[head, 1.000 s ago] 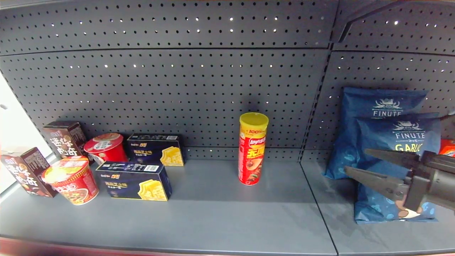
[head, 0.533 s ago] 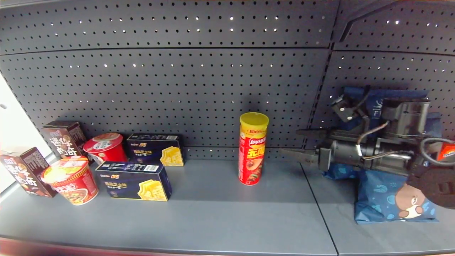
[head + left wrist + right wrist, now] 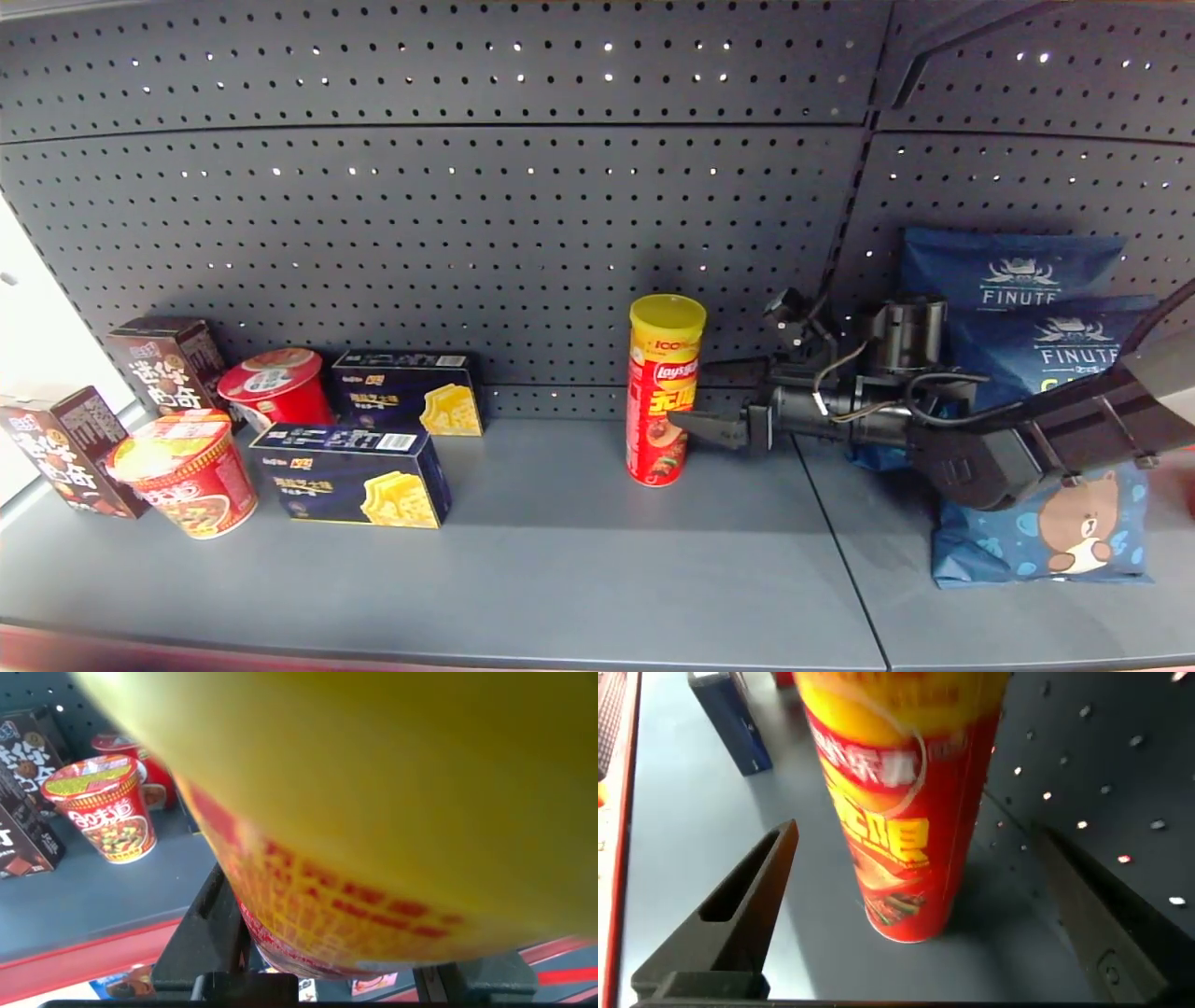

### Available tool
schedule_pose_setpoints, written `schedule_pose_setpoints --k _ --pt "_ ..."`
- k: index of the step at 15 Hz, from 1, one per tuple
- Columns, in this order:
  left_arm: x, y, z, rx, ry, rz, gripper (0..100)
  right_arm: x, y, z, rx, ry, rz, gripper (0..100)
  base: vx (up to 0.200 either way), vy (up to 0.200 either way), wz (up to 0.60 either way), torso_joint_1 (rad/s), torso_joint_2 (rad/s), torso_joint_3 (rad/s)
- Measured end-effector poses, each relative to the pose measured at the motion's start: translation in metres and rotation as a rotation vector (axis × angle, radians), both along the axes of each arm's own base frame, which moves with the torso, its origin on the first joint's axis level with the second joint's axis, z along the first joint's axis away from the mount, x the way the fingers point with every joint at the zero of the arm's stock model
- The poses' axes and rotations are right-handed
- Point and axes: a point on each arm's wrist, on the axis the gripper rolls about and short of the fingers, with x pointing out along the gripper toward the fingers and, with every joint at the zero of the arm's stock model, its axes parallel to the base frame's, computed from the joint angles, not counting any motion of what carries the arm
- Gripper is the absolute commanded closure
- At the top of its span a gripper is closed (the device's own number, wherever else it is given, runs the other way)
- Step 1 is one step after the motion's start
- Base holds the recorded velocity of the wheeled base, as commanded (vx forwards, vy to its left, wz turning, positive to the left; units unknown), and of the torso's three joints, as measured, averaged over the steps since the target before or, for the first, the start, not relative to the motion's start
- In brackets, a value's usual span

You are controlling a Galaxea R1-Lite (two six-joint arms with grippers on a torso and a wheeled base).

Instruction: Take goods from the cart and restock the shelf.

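Note:
A tall red chips can [image 3: 665, 388] with a yellow lid stands upright near the back of the grey shelf [image 3: 560, 560]. My right gripper [image 3: 698, 397] reaches in from the right at the can's mid height, open, one finger in front of the can and one behind it. In the right wrist view the can [image 3: 898, 812] stands between the two spread fingers [image 3: 738, 915], with gaps on both sides. In the left wrist view my left gripper [image 3: 327, 980] is shut on a large yellow and red chips can [image 3: 374, 812], very close to the camera.
At the shelf's left stand two brown boxes [image 3: 65, 448], two red noodle cups [image 3: 187, 471] and two dark blue boxes [image 3: 350, 471]. Blue snack bags [image 3: 1018, 280] lean on the pegboard at the right. Bare shelf lies between the blue boxes and the can.
My right gripper has moved left from in front of the blue bags to the chips can, and its open fingers now flank the can. The shelf goods have not moved.

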Motion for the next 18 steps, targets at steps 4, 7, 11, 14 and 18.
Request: schedule_pose_setpoints --k 4,7,11,14,18 --pt "0.0 0.0 0.0 0.0 0.001 0.004 100 0.013 0.008 -0.019 0.012 0.012 0.043 0 0.0 0.0 0.0 0.0 0.0 0.0" --pt "0.0 0.0 -0.001 0.0 0.001 0.006 100 0.022 0.014 -0.032 0.008 0.029 0.056 0 0.0 0.0 0.0 0.0 0.0 0.0" --pt "0.0 0.0 -0.001 0.001 0.003 0.012 100 0.035 0.026 -0.045 0.011 0.027 0.059 0 0.0 0.0 0.0 0.0 0.0 0.0" --pt "0.0 0.0 -0.006 0.006 0.047 0.012 100 0.044 0.033 -0.053 0.046 0.031 0.063 100 0.0 0.0 0.0 0.0 0.0 0.0" --pt "-0.001 0.0 -0.007 0.007 0.047 0.012 100 0.047 0.037 -0.063 0.092 0.016 0.057 100 0.0 0.0 0.0 0.0 0.0 0.0"
